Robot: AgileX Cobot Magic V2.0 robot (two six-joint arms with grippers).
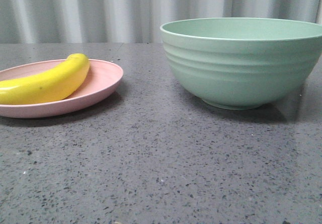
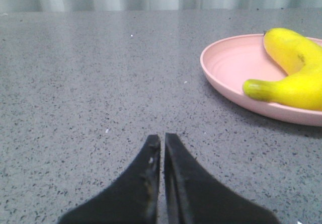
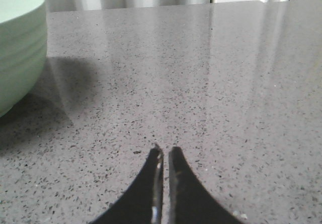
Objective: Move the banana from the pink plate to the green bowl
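The yellow banana lies on the pink plate at the left of the front view. The green bowl stands upright at the right, apart from the plate. In the left wrist view the banana and the plate are ahead and to one side of my left gripper, which is shut and empty, low over the table. In the right wrist view my right gripper is shut and empty over bare table, with the bowl off to the side. Neither gripper shows in the front view.
The grey speckled tabletop runs under everything. A pale curtain hangs behind the table's far edge.
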